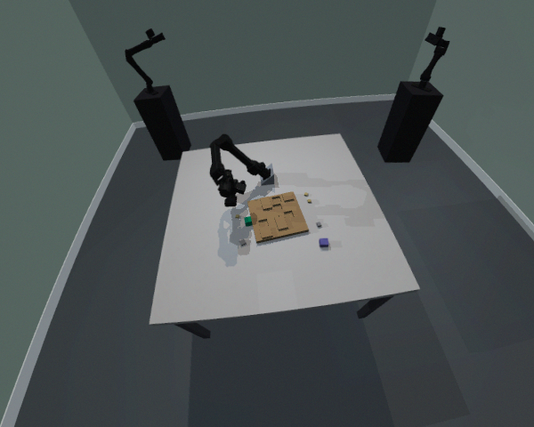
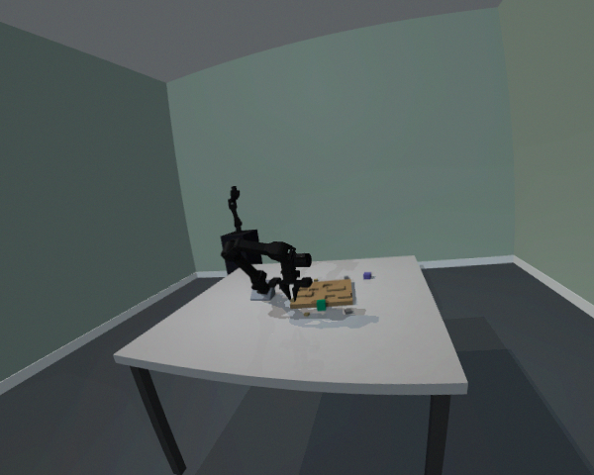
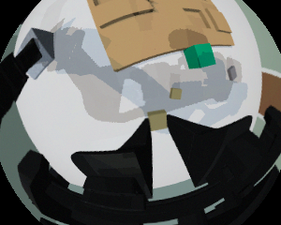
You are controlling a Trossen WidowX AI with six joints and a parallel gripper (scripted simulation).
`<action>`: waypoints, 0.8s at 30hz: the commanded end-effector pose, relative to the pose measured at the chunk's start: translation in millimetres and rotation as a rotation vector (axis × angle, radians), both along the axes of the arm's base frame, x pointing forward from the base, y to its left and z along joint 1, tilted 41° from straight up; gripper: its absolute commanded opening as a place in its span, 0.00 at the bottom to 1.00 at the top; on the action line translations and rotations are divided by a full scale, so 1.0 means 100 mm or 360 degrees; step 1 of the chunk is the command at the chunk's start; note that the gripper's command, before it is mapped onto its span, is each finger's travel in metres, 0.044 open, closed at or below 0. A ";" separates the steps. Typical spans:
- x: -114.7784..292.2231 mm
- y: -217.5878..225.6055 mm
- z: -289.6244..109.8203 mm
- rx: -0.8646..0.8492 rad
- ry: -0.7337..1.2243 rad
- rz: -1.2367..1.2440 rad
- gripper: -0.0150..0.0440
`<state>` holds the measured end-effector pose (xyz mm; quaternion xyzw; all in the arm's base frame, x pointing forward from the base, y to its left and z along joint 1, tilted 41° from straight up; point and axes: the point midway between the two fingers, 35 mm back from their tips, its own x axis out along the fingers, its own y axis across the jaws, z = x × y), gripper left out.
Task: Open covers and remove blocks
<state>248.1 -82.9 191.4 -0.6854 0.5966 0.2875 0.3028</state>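
— Gripper (image 1: 230, 200) state, top view?
— It is seen beside the puzzle board (image 1: 279, 216), over the table (image 1: 286, 276); its fingers cannot be made out here. A green block (image 1: 247, 221) is set against the board's edge, a purple block (image 1: 323, 242) well apart.

— Exterior view?
— The gripper (image 2: 292, 295) is pointed down just off the board's (image 2: 325, 293) corner, near the green block (image 2: 321, 305).

— Wrist view?
— A small tan block (image 3: 157, 119) is held between narrowly spaced fingers above the table (image 3: 60, 119). Another tan block (image 3: 176, 93) is lying below, with the green block (image 3: 199, 56) touching the board (image 3: 155, 13).
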 end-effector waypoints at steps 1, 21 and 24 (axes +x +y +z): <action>0.00 -0.05 -0.08 0.0004 0.0012 0.0003 0.39; 0.03 -0.27 -0.32 0.0000 0.0010 0.0004 0.39; 0.03 -0.30 -0.35 -0.0002 0.0010 0.0004 0.39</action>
